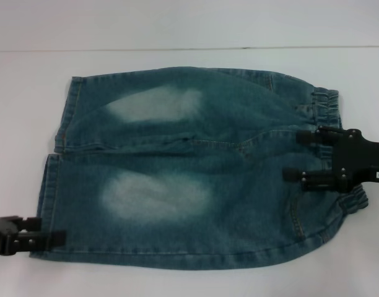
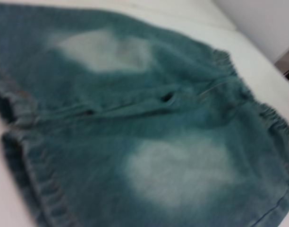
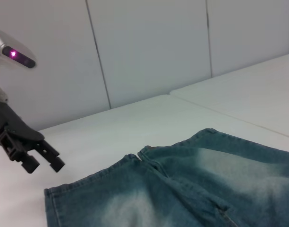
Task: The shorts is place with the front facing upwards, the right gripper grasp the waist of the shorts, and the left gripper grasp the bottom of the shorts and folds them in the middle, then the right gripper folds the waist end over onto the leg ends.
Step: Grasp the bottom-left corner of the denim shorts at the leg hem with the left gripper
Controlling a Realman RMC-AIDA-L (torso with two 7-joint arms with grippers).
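Shorts [image 1: 196, 167], one pair with two pale patches, lie flat on the white table [image 1: 177, 25]; two grippers: right gripper [image 1: 301, 158] spread over the waist [image 1: 329, 105], left gripper [image 1: 50, 238] spread by the hems [image 1: 50, 185].

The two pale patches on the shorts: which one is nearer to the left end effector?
The lower patch, on the leg closest to the robot. The left end effector sits at that leg's hem; the other patch lies farther away.

Ahead of the left gripper's [image 1: 50, 238] fingers lies the hem of the shorts [image 1: 196, 179], flat on the tabletop [image 1: 177, 62]; behind and beside them is bare surface. The right gripper's [image 1: 295, 156] fingers stand apart above the waist of the shorts [image 1: 329, 102], with bare tabletop behind them.
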